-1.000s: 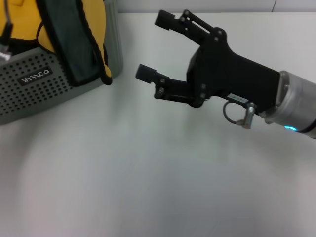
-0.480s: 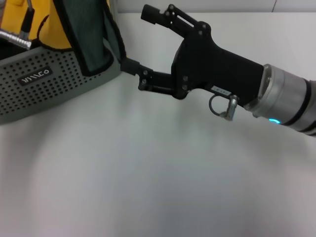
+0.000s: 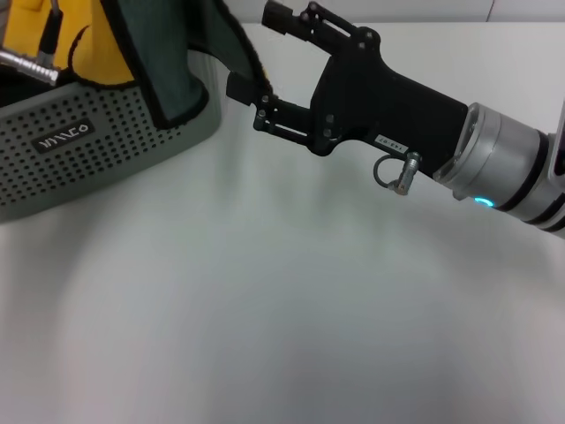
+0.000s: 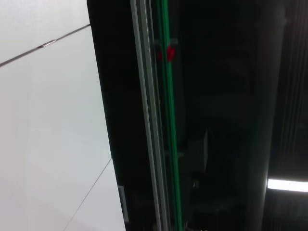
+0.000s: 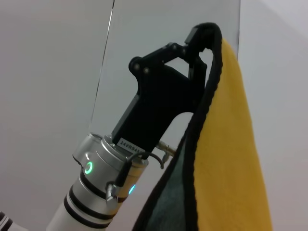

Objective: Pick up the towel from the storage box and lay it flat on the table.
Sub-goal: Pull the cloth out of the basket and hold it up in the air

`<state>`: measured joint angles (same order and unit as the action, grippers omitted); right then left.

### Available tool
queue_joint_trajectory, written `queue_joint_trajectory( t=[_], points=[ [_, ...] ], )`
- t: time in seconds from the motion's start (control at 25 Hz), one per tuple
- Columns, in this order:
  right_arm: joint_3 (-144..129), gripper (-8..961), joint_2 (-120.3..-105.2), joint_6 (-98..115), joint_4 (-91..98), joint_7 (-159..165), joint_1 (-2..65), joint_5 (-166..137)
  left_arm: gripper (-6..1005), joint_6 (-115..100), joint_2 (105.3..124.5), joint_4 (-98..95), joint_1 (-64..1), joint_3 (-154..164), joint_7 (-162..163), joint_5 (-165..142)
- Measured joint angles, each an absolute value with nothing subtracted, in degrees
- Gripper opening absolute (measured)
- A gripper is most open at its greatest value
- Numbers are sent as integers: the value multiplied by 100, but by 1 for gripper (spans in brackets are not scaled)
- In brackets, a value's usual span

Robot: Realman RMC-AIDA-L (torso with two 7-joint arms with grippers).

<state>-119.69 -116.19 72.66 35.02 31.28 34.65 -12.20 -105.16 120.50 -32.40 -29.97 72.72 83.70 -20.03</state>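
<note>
The towel (image 3: 163, 62) hangs over the storage box (image 3: 106, 150), dark green face towards me, yellow behind, black border. In the right wrist view the towel (image 5: 226, 144) hangs from the left gripper (image 5: 201, 36), which is shut on its top edge. That gripper is above the top of the head view. My right gripper (image 3: 258, 50) is open beside the box's right corner. The towel's black-bordered side edge runs between its two fingers, close to the lower fingertip (image 3: 238, 87). The white table (image 3: 265, 300) lies below.
More yellow cloth (image 3: 22, 22) lies inside the box at the far left. A metal connector with a black cable (image 3: 31, 66) crosses the box's top. The box carries a small black label (image 3: 62, 135). The left wrist view shows only a dark structure and a white wall.
The towel has shifted right, still overlapping the box's front wall. My right gripper has moved left to the towel's side edge and stayed open.
</note>
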Motion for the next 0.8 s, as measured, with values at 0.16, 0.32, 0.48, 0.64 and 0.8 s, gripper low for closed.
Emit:
queue_joint_trajectory(
  t=[0.16,0.32,0.48,0.64,0.8],
  points=[
    [-11946,752,-11619,7233,3494,3128,3406,-1201,13,-10518,12050,-3239,-2966,7244,8368,-1998],
    [-11936,689,-11619,7244,3499,3123,3335,-1200,13,-10520,12050,-3240,-2948,7225,8367,-1995],
    [-11925,632,-11619,7204,3481,3117,3322,-1124,13,-10521,12050,-3242,-2945,7229,8367,-1995],
    [-11940,579,-11619,7201,3472,3030,3313,-936,13,-10521,12050,-3206,-2944,7234,8367,-1975],
    [-11963,526,-11619,7199,3471,2914,3298,-859,13,-10525,12050,-3107,-2944,7264,8367,-1866]
  ],
)
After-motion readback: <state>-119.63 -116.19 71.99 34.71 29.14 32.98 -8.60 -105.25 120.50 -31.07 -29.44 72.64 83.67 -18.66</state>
